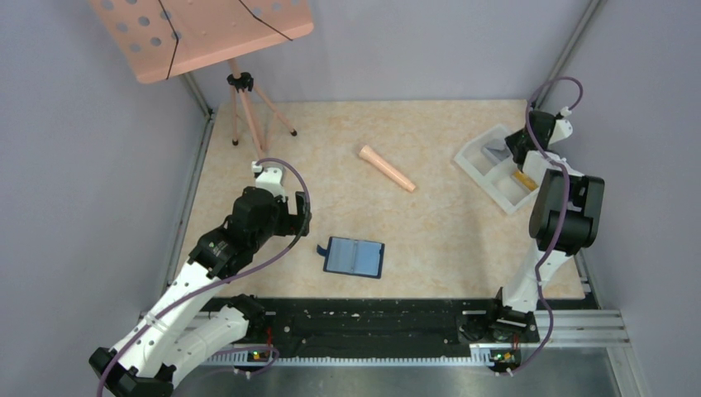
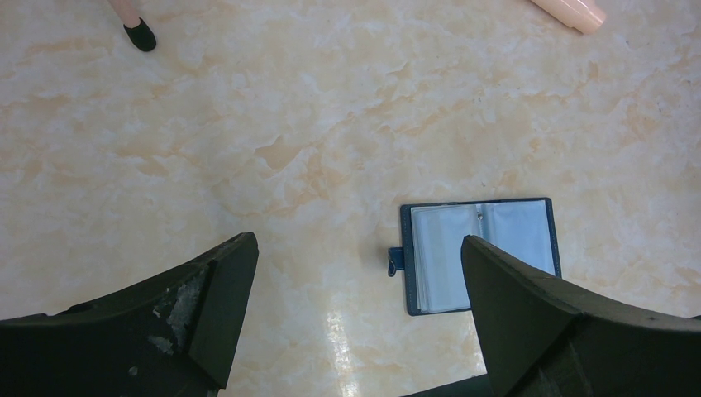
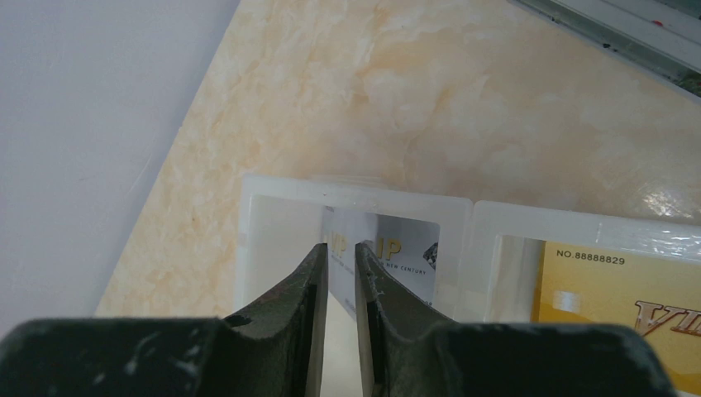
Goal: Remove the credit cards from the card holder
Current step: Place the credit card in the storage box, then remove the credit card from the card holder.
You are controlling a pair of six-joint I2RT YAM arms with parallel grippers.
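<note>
The card holder [image 1: 354, 256] lies open on the table in front of the arms, dark navy with pale blue pockets [image 2: 479, 248] and its tab to the left. My left gripper [image 1: 296, 217] hovers to its left, open and empty [image 2: 357, 244]. My right gripper [image 1: 517, 149] is over the white tray [image 1: 479, 169] at the far right. Its jaws [image 3: 340, 248] stand a narrow gap apart above the tray's left compartment. A silver credit card [image 3: 409, 248] leans there, just beyond the fingertips. A gold credit card [image 3: 620, 289] lies in the other compartment [image 1: 524, 179].
A pink tapered tube [image 1: 385, 167] lies mid-table. A pink music stand [image 1: 207, 33] on a tripod [image 1: 244, 91] stands at the back left; one tripod foot [image 2: 140, 35] shows in the left wrist view. Walls close in on the left and right.
</note>
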